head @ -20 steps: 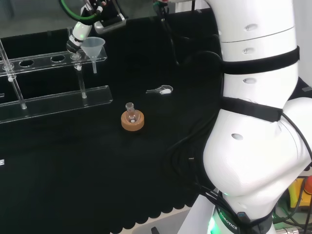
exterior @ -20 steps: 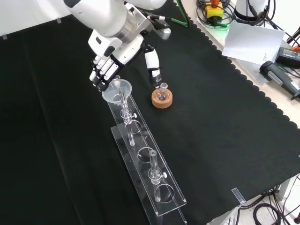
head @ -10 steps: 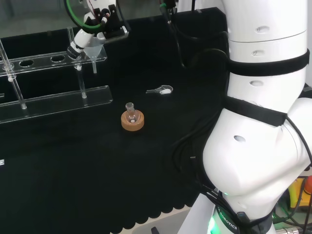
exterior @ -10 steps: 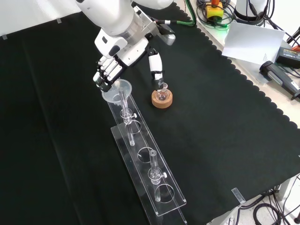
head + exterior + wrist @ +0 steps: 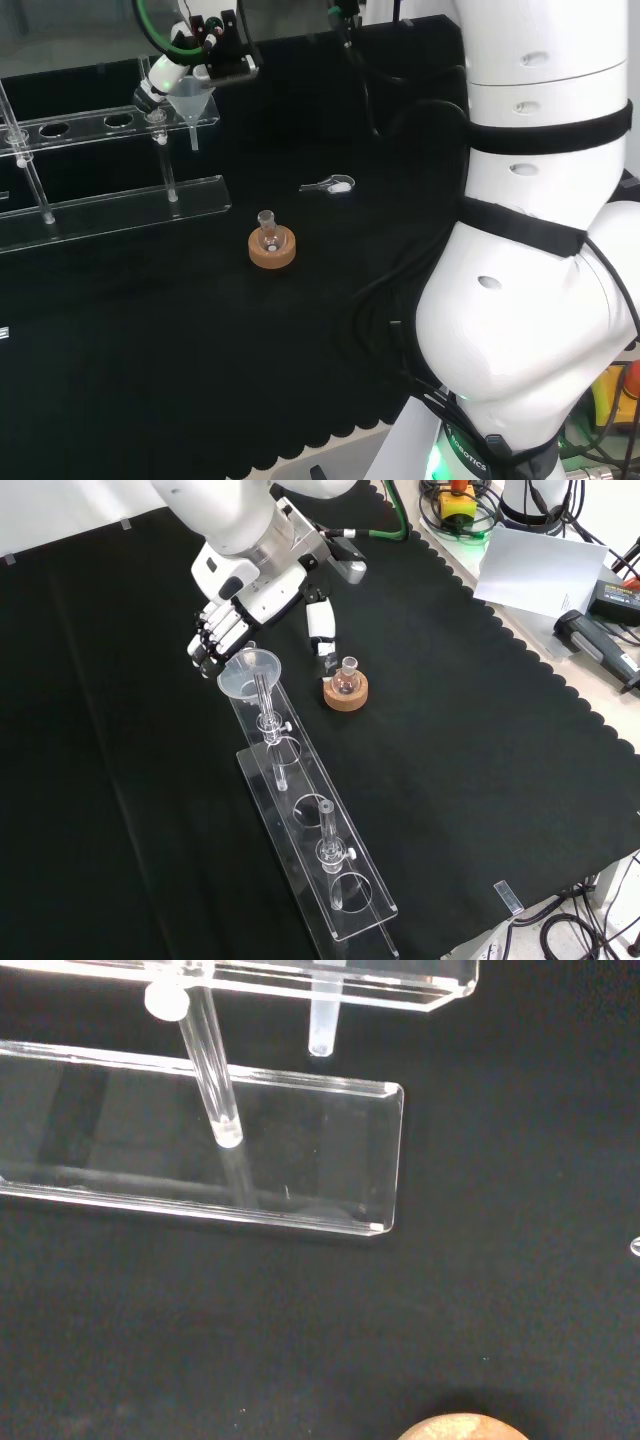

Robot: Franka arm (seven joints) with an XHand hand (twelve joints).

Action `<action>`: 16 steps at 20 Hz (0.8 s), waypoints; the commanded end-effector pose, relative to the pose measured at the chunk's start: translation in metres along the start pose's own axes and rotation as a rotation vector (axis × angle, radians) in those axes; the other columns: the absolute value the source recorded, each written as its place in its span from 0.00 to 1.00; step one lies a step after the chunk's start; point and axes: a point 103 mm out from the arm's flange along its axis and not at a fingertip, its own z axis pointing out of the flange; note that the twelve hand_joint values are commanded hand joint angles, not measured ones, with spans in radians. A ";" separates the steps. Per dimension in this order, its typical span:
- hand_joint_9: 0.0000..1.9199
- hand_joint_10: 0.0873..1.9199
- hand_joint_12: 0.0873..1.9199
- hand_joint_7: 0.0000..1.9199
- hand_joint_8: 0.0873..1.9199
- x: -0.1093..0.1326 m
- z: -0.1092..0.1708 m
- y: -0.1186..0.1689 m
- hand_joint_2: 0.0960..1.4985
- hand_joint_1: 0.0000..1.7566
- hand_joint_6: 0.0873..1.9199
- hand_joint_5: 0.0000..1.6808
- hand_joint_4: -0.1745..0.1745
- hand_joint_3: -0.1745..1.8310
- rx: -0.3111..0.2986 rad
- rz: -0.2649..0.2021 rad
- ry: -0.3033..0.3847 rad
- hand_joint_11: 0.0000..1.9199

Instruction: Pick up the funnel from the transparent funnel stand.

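The clear funnel (image 5: 191, 99) (image 5: 250, 672) sits in the end hole of the transparent funnel stand (image 5: 110, 213) (image 5: 312, 825), its stem hanging through the upper shelf. My hand (image 5: 160, 74) (image 5: 228, 628) hovers just over and behind the funnel's bowl. Its fingers (image 5: 204, 646) are bent down beside the rim, while the thumb (image 5: 320, 630) is spread wide on the other side, apart from the funnel. Nothing is held. In the wrist view the funnel's stem tip (image 5: 321, 1030) hangs above the stand's base plate (image 5: 300, 1170).
A small glass flask on a cork ring (image 5: 271, 246) (image 5: 345, 687) stands close to the stand's end, under the thumb. A small spoon (image 5: 331, 185) lies farther right in the head view. A post of the stand (image 5: 205, 1070) rises close by in the wrist view.
The hand has shifted a little down in the front view, and the thumb has lifted away from the flask. The funnel stays in the stand.
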 end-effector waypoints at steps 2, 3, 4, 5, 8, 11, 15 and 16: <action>0.00 0.00 0.00 0.00 0.00 -0.006 0.010 0.010 0.37 0.22 0.00 0.00 0.58 0.08 0.064 0.032 -0.045 0.00; 0.00 0.00 0.00 0.00 0.00 -0.007 0.011 0.010 0.37 0.21 0.00 0.00 0.59 0.08 0.065 0.032 -0.044 0.00; 0.00 0.00 0.00 0.00 0.00 -0.007 0.011 0.012 0.37 0.21 0.00 0.00 0.59 0.08 0.063 0.035 -0.044 0.00; 0.00 0.00 0.00 0.00 0.00 -0.007 0.011 0.012 0.37 0.21 0.00 0.00 0.60 0.08 0.060 0.036 -0.046 0.00; 0.00 0.00 0.00 0.00 0.00 -0.007 0.011 0.014 0.38 0.22 0.00 0.00 0.59 0.09 0.044 0.038 -0.041 0.00; 0.00 0.00 0.00 0.00 0.00 -0.008 0.009 0.012 0.39 0.25 0.00 0.00 0.55 0.09 -0.030 0.040 -0.009 0.00; 0.00 0.00 0.00 0.00 0.00 -0.005 0.011 0.016 0.41 0.28 0.00 0.00 0.46 0.10 -0.053 0.056 -0.005 0.03; 0.00 0.00 0.04 0.00 0.00 -0.003 0.012 0.018 0.42 0.29 0.00 0.00 0.45 0.09 -0.048 0.058 -0.011 0.02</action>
